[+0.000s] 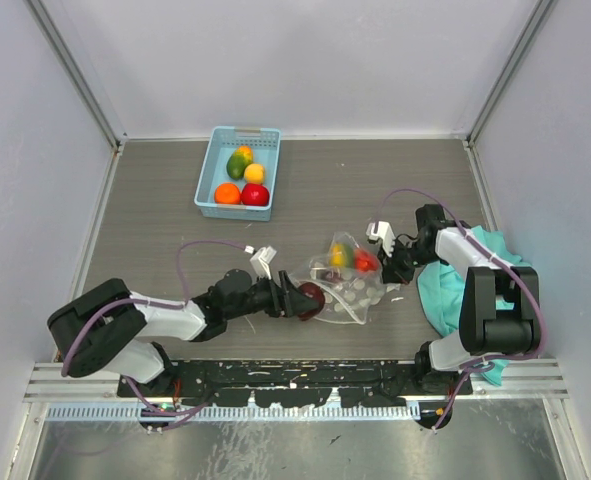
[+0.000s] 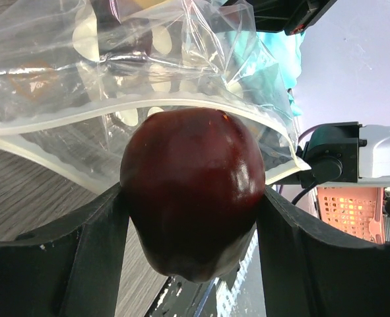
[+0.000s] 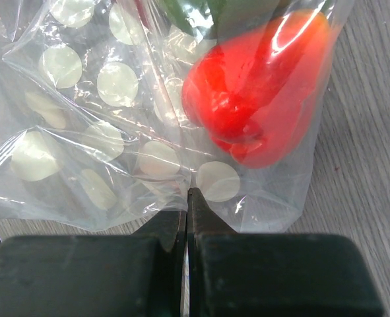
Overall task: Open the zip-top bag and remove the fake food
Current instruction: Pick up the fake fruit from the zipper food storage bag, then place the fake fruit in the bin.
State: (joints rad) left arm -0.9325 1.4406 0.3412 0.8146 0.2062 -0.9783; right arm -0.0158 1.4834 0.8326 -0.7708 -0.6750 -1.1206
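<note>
The clear dotted zip-top bag [image 1: 350, 285] lies mid-table, its mouth open toward the left. My left gripper [image 1: 305, 299] is shut on a dark red fake fruit [image 2: 191, 191], held right at the bag's open zip edge [image 2: 181, 105]. My right gripper [image 1: 393, 268] is shut on the bag's plastic [image 3: 188, 191] at its right end. A red fake pepper [image 3: 260, 99] and a green piece remain inside the bag; they also show as yellow, green and red pieces from above [image 1: 352, 258].
A light blue basket [image 1: 220, 210] at the back holds several fake fruits: green, yellow, orange, red. A teal cloth [image 1: 455, 290] lies bunched by the right arm. Grey walls enclose the table.
</note>
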